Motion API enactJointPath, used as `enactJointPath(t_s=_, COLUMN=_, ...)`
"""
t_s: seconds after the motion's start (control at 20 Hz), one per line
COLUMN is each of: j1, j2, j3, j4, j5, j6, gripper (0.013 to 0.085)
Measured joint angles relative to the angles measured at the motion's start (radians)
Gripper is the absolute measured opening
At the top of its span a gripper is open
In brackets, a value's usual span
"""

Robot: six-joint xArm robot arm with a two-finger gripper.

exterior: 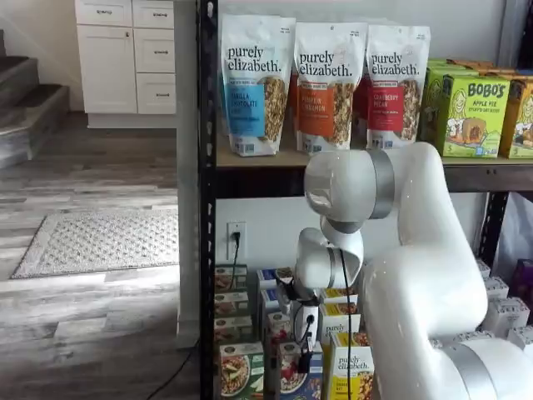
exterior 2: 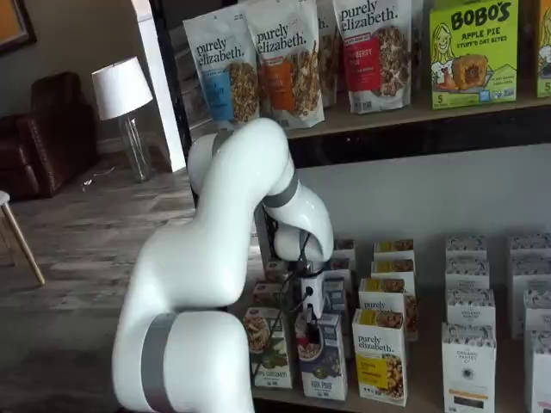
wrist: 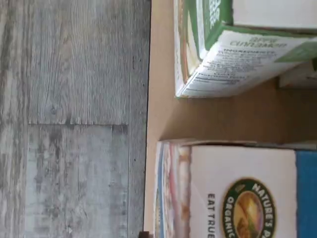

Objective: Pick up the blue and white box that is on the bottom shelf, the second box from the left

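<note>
The blue and white box (exterior 2: 323, 366) stands at the front of the bottom shelf (wrist: 223, 114), between a green-trimmed box (exterior 2: 269, 348) and a yellow purely elizabeth box (exterior 2: 380, 354). My gripper (exterior 2: 315, 323) hangs straight down from the white arm, its black fingers at the top of the blue and white box (exterior: 298, 377). In both shelf views the gripper (exterior: 305, 357) shows no plain gap, and I cannot tell whether the fingers press the box. The wrist view looks down on the box's white top with a blue edge (wrist: 237, 193).
The green-trimmed box (wrist: 233, 54) sits close beside, with a strip of tan shelf board between. Rows of small boxes fill the shelf behind and to the right (exterior 2: 469, 344). Granola bags (exterior: 329, 83) stand on the tier above. A black post (exterior: 206, 200) borders the left, above grey wood floor (wrist: 74, 119).
</note>
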Motion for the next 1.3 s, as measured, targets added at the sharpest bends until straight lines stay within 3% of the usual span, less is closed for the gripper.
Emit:
enactJointPath(t_s=0.1, j1=0.002, j2=-0.002, j3=0.005, j4=0.001, j5=-0.005, j6=0.001, gripper=0.065)
enactJointPath(t_s=0.5, j1=0.006, j2=-0.013, j3=0.028, j4=-0.001, j5=-0.031, j6=0.006, gripper=0.065)
enactJointPath(t_s=0.95, j1=0.008, j2=-0.027, j3=0.046, j4=0.005, j5=-0.039, j6=0.002, gripper=0.045)
enactJointPath(t_s=1.3, j1=0.011, j2=-0.04, j3=0.071, j4=-0.012, j5=-0.067, j6=0.019, gripper=0.045)
